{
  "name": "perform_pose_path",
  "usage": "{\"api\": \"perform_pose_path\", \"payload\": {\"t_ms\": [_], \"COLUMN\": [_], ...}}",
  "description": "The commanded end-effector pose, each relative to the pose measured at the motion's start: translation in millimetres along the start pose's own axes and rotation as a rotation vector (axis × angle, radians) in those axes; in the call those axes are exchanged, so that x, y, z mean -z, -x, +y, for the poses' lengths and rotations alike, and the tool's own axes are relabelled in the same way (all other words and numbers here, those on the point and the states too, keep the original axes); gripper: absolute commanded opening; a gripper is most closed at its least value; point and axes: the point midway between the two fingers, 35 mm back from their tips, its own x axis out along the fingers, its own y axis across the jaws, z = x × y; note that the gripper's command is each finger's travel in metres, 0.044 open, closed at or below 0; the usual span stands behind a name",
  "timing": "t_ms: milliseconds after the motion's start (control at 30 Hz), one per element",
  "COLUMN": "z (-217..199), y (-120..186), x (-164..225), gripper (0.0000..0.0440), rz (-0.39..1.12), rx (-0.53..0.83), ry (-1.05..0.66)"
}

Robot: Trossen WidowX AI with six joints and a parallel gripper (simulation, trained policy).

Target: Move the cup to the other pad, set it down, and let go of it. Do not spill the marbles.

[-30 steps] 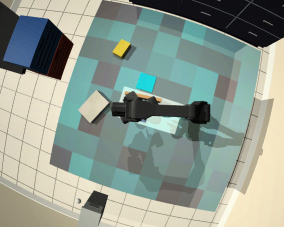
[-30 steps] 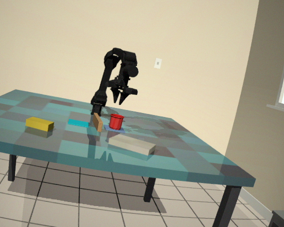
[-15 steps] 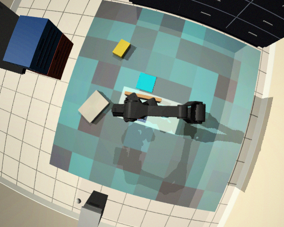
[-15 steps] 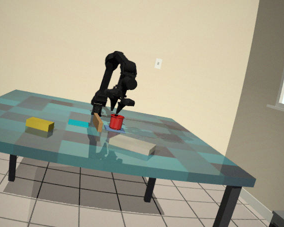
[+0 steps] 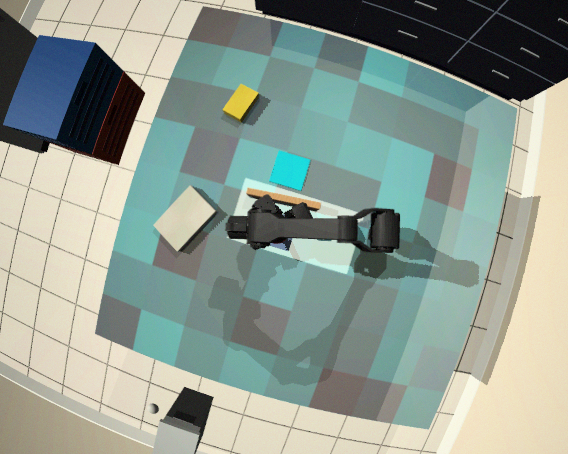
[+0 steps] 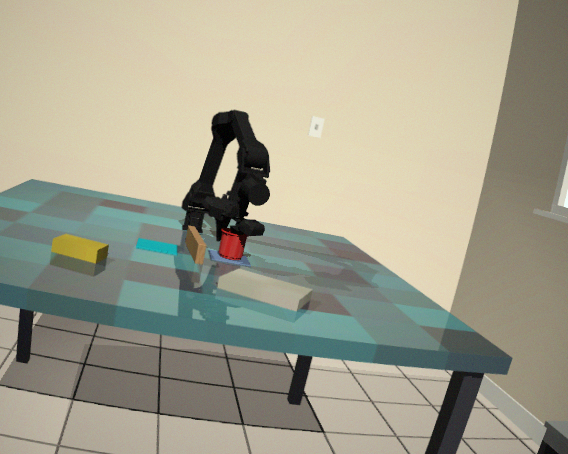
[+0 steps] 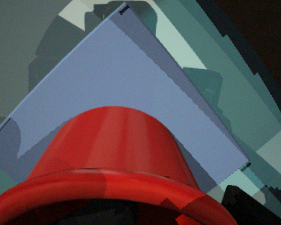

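Observation:
The red cup (image 6: 231,245) (image 7: 112,144) stands upright on the blue pad (image 6: 216,257) (image 7: 100,64). The cyan pad (image 5: 290,170) (image 6: 157,246) lies bare across the wooden bar. My gripper (image 6: 227,234) is low at the cup's rim, its fingers partly open. One finger is beside the cup on the bar's side; the other seems to reach over or into its mouth. No firm grip on the wall shows. In the top view the arm hides the cup. The marbles are hidden.
The upright wooden bar (image 5: 282,198) (image 6: 195,245) stands between the two pads, close to the gripper. A beige block (image 5: 185,218) (image 6: 264,289) lies near the blue pad. A yellow block (image 5: 240,102) (image 6: 79,248) lies farther off, beyond the cyan pad.

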Motion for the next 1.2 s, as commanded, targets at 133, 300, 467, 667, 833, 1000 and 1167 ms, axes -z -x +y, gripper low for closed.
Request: {"api": "perform_pose_path", "payload": {"t_ms": [133, 300, 467, 667, 833, 1000, 1167], "z": [1, 1, 2, 3, 1, -3, -7], "y": [-19, -15, -8, 2, 13, 29, 45], "x": [-1, -4, -6, -8, -9, -12, -18], "gripper": [0.0027, 0.0, 0.0, 0.0, 0.0, 0.0, 0.0], "rz": [-0.006, -0.017, -0.025, -0.033, -0.035, -0.038, -0.044], "rx": [0.002, -0.011, -0.03, -0.053, -0.07, -0.092, -0.12], "ry": [0.05, 0.054, 0.042, 0.023, -0.006, -0.044, -0.085]}}
